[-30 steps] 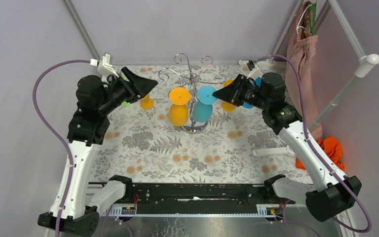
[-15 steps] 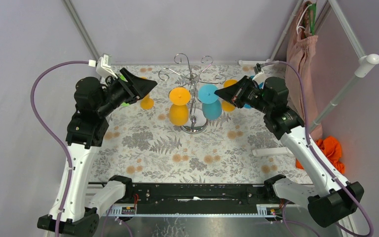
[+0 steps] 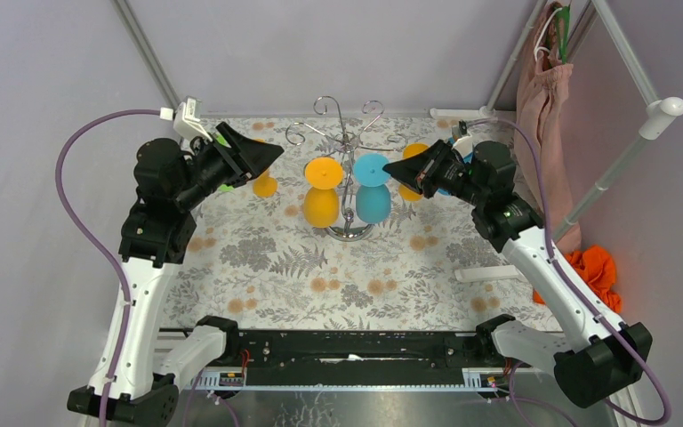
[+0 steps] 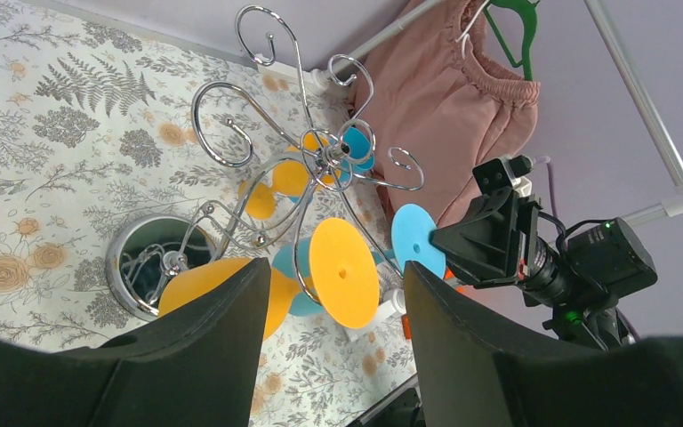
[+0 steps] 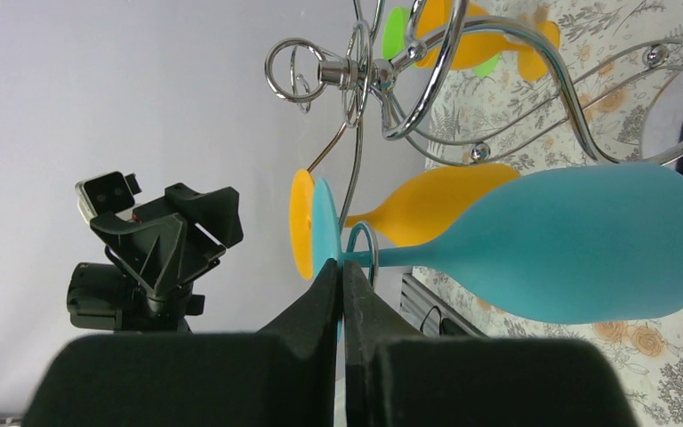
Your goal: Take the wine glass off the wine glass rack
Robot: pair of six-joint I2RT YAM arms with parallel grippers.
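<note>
Teal wine glass hangs foot-up from the silver wire rack.

Shiny metal rack, blue glass matt & smooth

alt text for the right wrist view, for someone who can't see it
The right gripper, fingers shut, has its tips at the foot of a blue wine glass hanging on the silver wine glass rack; an orange glass hangs behind it.
</note>
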